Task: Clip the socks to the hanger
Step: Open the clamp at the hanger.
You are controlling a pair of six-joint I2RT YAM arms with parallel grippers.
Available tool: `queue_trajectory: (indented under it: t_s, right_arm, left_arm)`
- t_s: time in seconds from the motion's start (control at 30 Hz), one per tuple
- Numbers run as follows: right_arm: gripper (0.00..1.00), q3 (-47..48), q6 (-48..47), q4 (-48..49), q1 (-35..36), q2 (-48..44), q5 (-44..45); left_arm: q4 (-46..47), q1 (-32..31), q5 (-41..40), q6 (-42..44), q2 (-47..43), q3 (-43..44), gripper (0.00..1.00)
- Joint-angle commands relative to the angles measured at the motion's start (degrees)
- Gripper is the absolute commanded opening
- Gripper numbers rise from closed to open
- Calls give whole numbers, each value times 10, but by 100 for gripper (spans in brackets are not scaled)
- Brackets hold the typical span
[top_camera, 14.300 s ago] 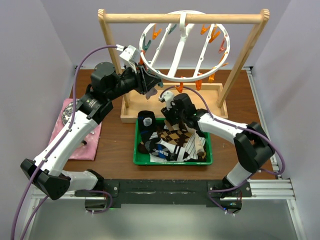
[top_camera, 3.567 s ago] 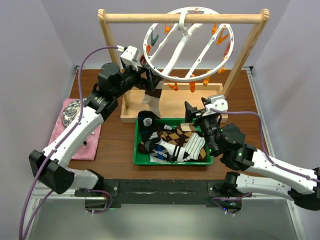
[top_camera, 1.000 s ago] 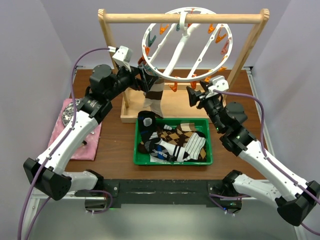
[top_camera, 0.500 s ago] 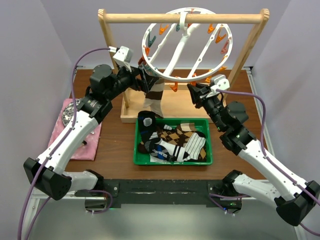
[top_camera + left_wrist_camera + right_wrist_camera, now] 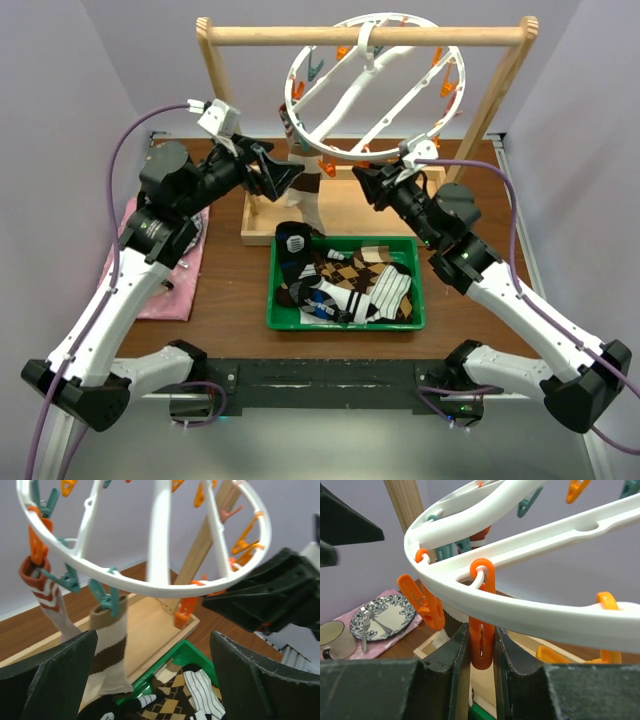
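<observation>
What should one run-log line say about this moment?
right gripper: shut on orange plastic peg | left gripper: open, empty | white plastic ring hanger: two socks clipped | green plastic tray: more socks

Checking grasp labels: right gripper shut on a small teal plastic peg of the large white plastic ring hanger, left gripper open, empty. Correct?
The small plastic peg is orange, not teal; the right wrist view shows the right gripper shut on it, hanging from the large white plastic ring hanger. The left gripper is open and empty.
</observation>
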Motion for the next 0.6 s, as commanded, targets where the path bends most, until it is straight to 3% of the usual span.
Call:
queue_trajectory:
  t_s: [0.0,0.13,0.2,0.57]
  right_arm:
    - [4,56,18,8,19,37,6]
    - [3,88,25,18,48,81,20]
    - [3,106,25,24,61,104,32]
    - [2,102,81,20,87,95,15]
  left_arm:
    - [14,7,94,-38,-23,12,100]
    - [106,7,205,-114,-29,-11,100]
    - [135,7,224,-137,-30,-33,100]
    - [144,7,186,-85,-33,-86,96]
